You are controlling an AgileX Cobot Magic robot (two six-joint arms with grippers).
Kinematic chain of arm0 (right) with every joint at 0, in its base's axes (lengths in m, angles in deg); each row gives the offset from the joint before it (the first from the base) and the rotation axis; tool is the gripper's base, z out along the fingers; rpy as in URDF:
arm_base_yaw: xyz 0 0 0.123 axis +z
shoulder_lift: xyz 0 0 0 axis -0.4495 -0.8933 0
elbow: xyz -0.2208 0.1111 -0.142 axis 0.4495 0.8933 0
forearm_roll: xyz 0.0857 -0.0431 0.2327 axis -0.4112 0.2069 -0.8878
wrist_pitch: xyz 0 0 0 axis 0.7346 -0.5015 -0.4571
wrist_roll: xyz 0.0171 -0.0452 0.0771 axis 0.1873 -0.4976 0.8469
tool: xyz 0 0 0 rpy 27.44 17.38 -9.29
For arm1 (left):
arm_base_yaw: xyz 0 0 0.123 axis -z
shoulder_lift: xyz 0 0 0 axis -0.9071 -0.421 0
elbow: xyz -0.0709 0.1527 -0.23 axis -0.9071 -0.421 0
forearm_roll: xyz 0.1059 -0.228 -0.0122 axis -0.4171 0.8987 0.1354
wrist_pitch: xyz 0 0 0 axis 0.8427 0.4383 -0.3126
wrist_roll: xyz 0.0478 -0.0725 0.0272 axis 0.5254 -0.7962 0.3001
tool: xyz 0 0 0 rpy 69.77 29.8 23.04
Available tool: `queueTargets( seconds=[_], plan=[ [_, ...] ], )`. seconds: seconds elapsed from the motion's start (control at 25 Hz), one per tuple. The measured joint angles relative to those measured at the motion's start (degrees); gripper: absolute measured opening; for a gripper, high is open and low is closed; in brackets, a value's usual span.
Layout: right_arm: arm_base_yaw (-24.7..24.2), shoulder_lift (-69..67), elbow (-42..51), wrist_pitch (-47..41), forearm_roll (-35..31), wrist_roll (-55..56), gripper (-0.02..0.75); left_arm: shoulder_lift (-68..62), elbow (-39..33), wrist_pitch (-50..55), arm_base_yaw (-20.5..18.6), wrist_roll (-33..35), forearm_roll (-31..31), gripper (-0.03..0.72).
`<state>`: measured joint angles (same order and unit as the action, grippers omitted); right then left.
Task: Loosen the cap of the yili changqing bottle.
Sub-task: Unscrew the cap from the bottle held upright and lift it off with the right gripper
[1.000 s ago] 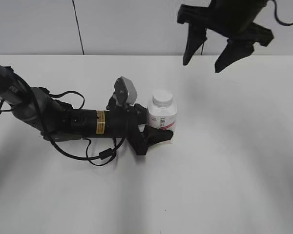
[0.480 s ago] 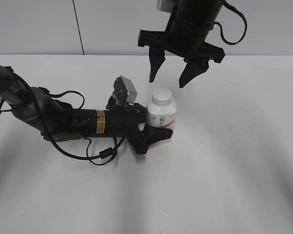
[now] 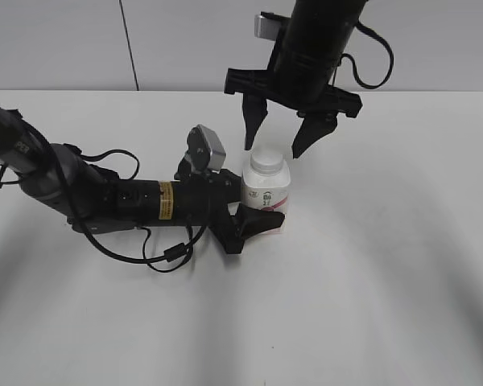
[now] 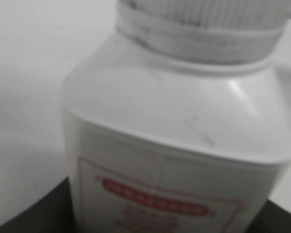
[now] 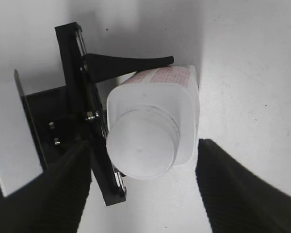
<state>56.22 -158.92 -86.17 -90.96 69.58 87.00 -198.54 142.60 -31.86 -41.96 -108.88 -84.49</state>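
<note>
Exterior view: yili changqing bottle (image 3: 266, 195) stands upright on the white table (image 3: 386, 265), a little right of centre. Left gripper (image 3: 253, 211) lies low along the table, coming in from the left, and is clamped on the bottle body; one black finger (image 3: 258, 223) shows across the front of its base. Cap (image 3: 268, 162) is on the neck. Right gripper (image 3: 280, 141) hangs straight down over the cap, jaws spread wide, tips level with the cap on either side, not touching it.

Left wrist view: bottle (image 4: 179, 160) fills the frame, very close and blurred. Ribbed cap (image 4: 203, 14) at the top edge, red-outlined label lower down. Dark corners at the bottom; can't tell the fingers apart here.

Right wrist view: looking down on the cap (image 5: 142, 142) and the squarish bottle shoulders (image 5: 186, 104). Right gripper's ribbed pads (image 5: 56, 189) sit far apart either side of the cap, holding nothing. Left gripper (image 5: 136, 82) is against the bottle's side, one finger (image 5: 131, 63) along the labelled face.
</note>
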Motion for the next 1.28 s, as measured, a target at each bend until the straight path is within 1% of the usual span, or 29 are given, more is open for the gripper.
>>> queueTargets(
  seconds=[0.44,0.72,0.92,1.04,1.28],
  plan=[
    [0.3,-2.08,-0.04,0.0,-0.26,0.07,0.531,0.0,0.0,0.04,0.0,0.11,0.14,0.436],
    [0.3,-2.56,-0.11,0.0,-0.39,0.07,0.465,0.0,0.0,0.11,0.0,0.11,0.25,0.436],
    [0.3,-2.87,-0.13,0.0,-0.76,-0.05,0.44,0.0,0.0,0.13,0.0,0.11,0.28,0.436],
    [0.3,-2.87,-0.19,0.0,-0.82,-0.05,0.401,0.0,0.0,0.17,0.0,0.11,0.33,0.436],
    [0.3,-2.87,-0.19,0.0,-0.87,-2.52,0.399,0.0,0.0,0.17,0.0,0.14,0.39,0.436]
  ],
)
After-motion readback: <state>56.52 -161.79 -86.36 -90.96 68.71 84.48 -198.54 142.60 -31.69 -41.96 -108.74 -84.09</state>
